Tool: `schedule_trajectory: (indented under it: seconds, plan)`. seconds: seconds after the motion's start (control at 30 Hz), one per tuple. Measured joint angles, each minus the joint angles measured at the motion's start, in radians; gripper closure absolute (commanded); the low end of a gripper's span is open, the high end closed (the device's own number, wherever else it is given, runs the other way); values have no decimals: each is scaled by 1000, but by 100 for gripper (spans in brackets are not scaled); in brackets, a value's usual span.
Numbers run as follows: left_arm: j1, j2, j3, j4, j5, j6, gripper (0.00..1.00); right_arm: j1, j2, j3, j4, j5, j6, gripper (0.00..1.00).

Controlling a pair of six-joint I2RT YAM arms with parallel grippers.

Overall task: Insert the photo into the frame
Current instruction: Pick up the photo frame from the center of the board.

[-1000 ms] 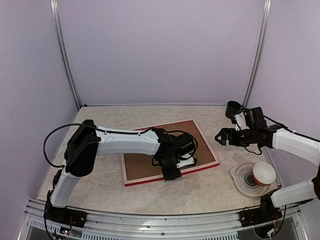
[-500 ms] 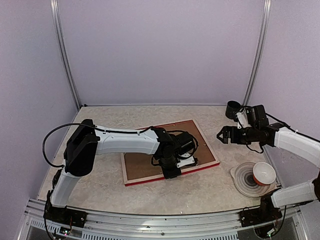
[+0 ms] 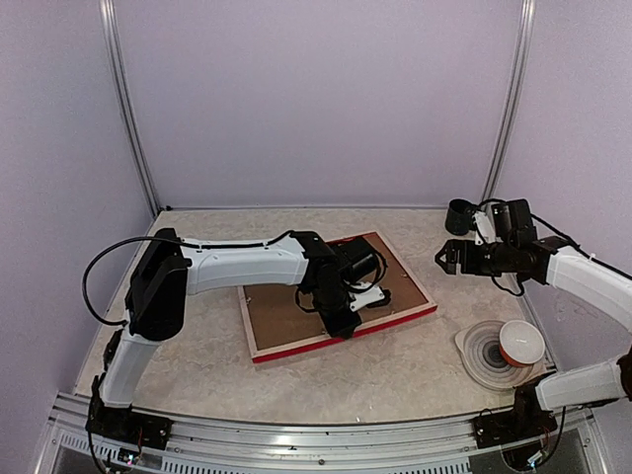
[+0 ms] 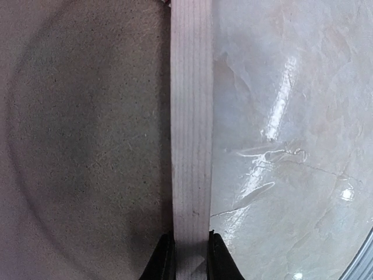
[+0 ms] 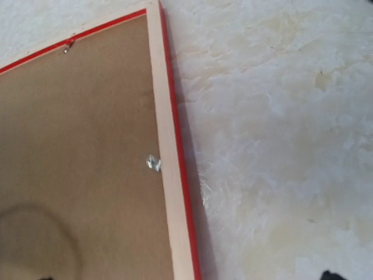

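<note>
The left pincer [image 4: 186, 259] is nipped shut on the pale-wood rail of the frame [image 4: 191, 116], which lies back-up. The brown backing board [image 4: 87, 146] is just to one side of its tips and the bare table [image 4: 291, 146] to the other. It grips one narrow rail only (a small hold for so big a thing), so I judge that a lift or turn could let the frame pivot and slip free, or shake the board loose. The photo shows in no view. Well to the right of that grip, the right pincer [image 3: 444, 259] hovers wide open, holding nothing. A bowl [image 3: 520, 343] beyond it could be struck by a swinging frame.
</note>
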Motion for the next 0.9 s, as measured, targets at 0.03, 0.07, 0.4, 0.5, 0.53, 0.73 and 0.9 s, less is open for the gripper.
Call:
schedule_trajectory:
  seconds: [0.03,0.07,0.4,0.5,0.53,0.73,0.9]
  plan:
    - [8,-2,10,2,13,-11,100,-1,-2,0,0,0,0,1]
    - [16,-5,16,4,24,-23,100,-2,-5,0,0,-2,-2,1]
    - [83,-34,131,-16,115,-139,100,-5,-235,-6,101,-227,-77,1]
    - [101,-43,158,-18,137,-173,100,-3,-280,-19,153,-303,-97,1]
    - [107,-47,161,-18,144,-184,100,3,-288,-35,175,-319,-105,1]
    - [138,-67,165,-19,169,-241,100,16,-241,-97,181,-304,-48,1]
    - [157,-89,165,-19,168,-286,100,17,-153,-109,219,-291,165,1]
